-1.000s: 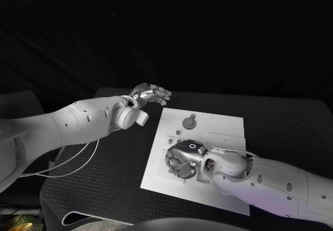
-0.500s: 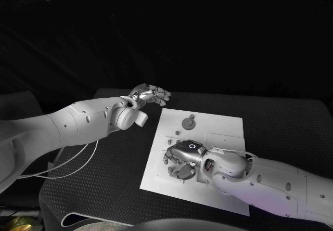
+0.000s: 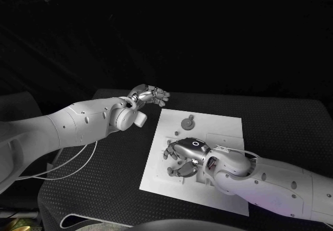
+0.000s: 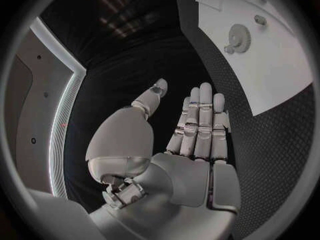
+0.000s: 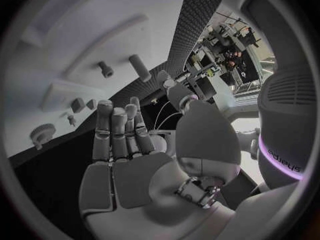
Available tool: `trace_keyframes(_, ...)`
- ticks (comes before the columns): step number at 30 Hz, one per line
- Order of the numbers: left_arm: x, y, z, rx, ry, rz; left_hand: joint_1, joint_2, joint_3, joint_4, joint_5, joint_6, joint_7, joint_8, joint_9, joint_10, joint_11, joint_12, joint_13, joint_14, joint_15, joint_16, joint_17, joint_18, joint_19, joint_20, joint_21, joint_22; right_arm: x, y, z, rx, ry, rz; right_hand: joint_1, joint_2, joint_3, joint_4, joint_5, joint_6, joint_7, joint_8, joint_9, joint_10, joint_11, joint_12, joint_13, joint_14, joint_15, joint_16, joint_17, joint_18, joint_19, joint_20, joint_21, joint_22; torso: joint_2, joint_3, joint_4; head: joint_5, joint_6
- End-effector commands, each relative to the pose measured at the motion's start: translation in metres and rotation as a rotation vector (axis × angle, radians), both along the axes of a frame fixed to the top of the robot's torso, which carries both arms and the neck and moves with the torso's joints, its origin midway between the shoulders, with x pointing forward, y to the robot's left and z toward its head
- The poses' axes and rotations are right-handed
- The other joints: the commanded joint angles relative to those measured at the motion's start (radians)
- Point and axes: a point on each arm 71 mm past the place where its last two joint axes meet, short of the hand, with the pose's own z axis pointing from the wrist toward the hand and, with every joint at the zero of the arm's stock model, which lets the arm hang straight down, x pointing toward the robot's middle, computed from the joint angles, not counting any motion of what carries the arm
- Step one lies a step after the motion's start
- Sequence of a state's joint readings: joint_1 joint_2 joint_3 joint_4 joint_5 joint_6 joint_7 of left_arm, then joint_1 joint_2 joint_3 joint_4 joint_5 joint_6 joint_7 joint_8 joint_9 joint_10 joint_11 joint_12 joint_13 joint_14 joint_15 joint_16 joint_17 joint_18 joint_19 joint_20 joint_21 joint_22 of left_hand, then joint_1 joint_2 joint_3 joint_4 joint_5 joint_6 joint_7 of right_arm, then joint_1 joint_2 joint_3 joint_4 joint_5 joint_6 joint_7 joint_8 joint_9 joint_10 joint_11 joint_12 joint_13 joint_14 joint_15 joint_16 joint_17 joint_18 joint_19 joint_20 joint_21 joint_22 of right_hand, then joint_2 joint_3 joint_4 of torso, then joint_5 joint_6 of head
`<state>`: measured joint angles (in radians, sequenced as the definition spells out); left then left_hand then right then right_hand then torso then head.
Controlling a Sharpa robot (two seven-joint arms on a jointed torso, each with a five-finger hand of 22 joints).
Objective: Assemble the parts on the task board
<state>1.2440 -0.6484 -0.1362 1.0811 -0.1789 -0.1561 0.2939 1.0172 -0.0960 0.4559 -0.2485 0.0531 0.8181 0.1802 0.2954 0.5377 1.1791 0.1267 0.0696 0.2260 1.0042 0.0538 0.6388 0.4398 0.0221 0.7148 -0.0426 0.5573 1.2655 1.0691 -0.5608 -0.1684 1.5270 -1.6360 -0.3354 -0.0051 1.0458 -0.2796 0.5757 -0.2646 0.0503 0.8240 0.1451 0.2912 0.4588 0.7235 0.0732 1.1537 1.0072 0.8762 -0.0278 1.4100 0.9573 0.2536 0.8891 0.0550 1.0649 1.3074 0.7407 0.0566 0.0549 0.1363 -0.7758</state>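
Hovering over the middle of the white task board [image 3: 221, 132], the right hand [image 3: 184, 156] is palm down with fingers spread and bent toward the plate; right wrist view shows the fingers [image 5: 119, 130] straight and side by side with nothing between them, so released, holding nothing. Left hand [image 3: 148, 95] sits off the board's far left corner above the black table [image 3: 284, 120], fingers loosely curled in head view; left wrist view shows the palm flat and fingers extended together, thumb apart, empty, so also released. Board lies mid-table, slightly tilted, long side running away from the robot. Gear-shaped part [image 3: 188, 123] stands near the board's far edge, a small piece [image 3: 177, 132] just beside it on the far side. More small parts [image 3: 169, 141] lie by the right hand's fingertips on the board's left side; cannot tell whether the fingers touch them. Right wrist view shows a short cylinder [image 5: 140, 68] and a small peg [image 5: 105, 69] lying on the board, apart from each other, plus the gear [image 5: 44, 134] near the board's edge. Left wrist view also catches the gear [image 4: 238, 38] on the board, well apart from the left hand.
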Motion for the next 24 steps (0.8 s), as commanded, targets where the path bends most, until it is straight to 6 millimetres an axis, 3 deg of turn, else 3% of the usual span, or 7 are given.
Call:
trace_keyframes(1,0.000,-0.001,0.001,-0.011,-0.001,-0.012,-0.005,-0.001,0.001,0.008,0.001,-0.005,0.001,-0.003,-0.001,-0.007,-0.002,0.001,0.001,0.004,0.005,-0.005,0.001,0.004,0.007,0.002,-0.004,0.002,0.006,-0.007,0.012,0.103,0.076,-0.034,-0.013,0.001,-0.017,0.000,0.004,-0.019,-0.003,-0.009,-0.005,-0.010,-0.001,0.008,-0.007,-0.006,0.001,0.006,-0.003,0.008,-0.006,-0.001,0.007,-0.003,-0.001,0.0005,-0.0007,-0.005,0.006)
trace_keyframes(7,0.000,-0.001,0.001,-0.011,-0.008,-0.007,-0.005,-0.001,0.001,0.008,0.001,-0.005,0.001,-0.002,-0.001,-0.007,-0.002,0.001,0.001,0.005,0.005,-0.006,0.002,0.004,0.007,0.002,-0.004,0.002,0.024,-0.033,0.033,0.217,0.235,-0.131,0.007,0.032,-0.018,0.001,0.006,-0.014,0.022,-0.001,-0.007,-0.004,-0.003,0.021,-0.026,-0.003,-0.001,0.010,-0.015,0.008,0.000,-0.004,0.010,-0.010,-0.001,-0.0002,-0.0023,-0.018,0.020)
trace_keyframes(10,0.001,0.001,0.002,-0.010,-0.015,0.000,-0.004,-0.001,0.001,0.008,0.001,-0.004,0.001,-0.002,-0.001,-0.006,-0.002,0.002,0.002,0.005,0.005,-0.006,0.003,0.004,0.008,0.002,-0.004,0.002,0.035,-0.051,0.040,0.251,0.305,-0.199,0.025,0.061,0.008,0.020,0.002,0.002,0.026,0.009,-0.009,0.021,-0.004,0.025,-0.050,0.013,-0.004,0.010,-0.029,0.008,0.017,-0.009,0.015,-0.017,-0.003,-0.0001,-0.0041,-0.028,0.031)
trace_keyframes(12,0.001,0.002,0.002,-0.011,-0.021,0.003,-0.004,-0.001,0.001,0.008,0.001,-0.004,0.001,-0.001,-0.001,-0.006,-0.002,0.002,0.002,0.005,0.005,-0.006,0.003,0.004,0.008,0.002,-0.004,0.002,0.044,-0.066,0.045,0.255,0.344,-0.247,0.026,0.065,0.012,0.024,0.003,0.005,0.028,0.010,-0.009,0.027,-0.003,0.025,-0.055,0.018,-0.004,0.009,-0.032,0.008,0.021,-0.011,0.017,-0.018,-0.004,0.0007,-0.0067,-0.036,0.040)
trace_keyframes(15,0.001,0.003,0.002,-0.012,-0.028,0.006,-0.003,0.000,0.001,0.008,0.001,-0.003,0.001,-0.001,-0.001,-0.006,-0.002,0.003,0.002,0.006,0.005,-0.006,0.003,0.004,0.008,0.002,-0.005,0.003,0.051,-0.087,0.046,0.240,0.435,-0.318,0.026,0.066,0.013,0.025,0.003,0.006,0.029,0.011,-0.009,0.029,-0.003,0.025,-0.057,0.020,-0.004,0.009,-0.033,0.008,0.023,-0.011,0.017,-0.019,-0.008,0.0013,-0.0115,-0.048,0.052)
trace_keyframes(17,0.001,0.005,0.002,-0.012,-0.033,0.009,-0.002,0.001,0.002,0.008,0.001,0.002,0.000,0.002,0.001,-0.002,-0.004,0.005,0.003,0.008,0.004,-0.006,0.005,0.004,0.009,0.002,-0.005,0.004,0.056,-0.101,0.047,0.221,0.478,-0.358,0.015,0.091,0.021,0.048,0.004,0.034,0.025,0.025,-0.005,0.072,-0.011,0.039,-0.064,0.055,-0.011,0.021,-0.037,0.008,0.045,-0.016,0.029,-0.019,-0.009,0.0011,-0.0141,-0.060,0.061)
trace_keyframes(24,-0.002,0.010,-0.002,-0.013,-0.033,0.015,0.000,0.009,0.000,0.007,0.002,0.021,-0.009,0.013,0.004,0.040,-0.023,0.025,0.015,0.017,0.000,-0.007,0.017,0.004,0.015,-0.001,-0.007,0.010,0.061,-0.144,0.046,0.153,0.587,-0.496,-0.023,0.100,0.023,0.084,0.007,0.055,0.012,0.028,-0.015,0.172,-0.026,0.106,-0.063,0.143,-0.030,0.032,-0.059,0.008,0.104,-0.049,0.060,-0.030,-0.018,0.0018,-0.0265,-0.101,0.079)
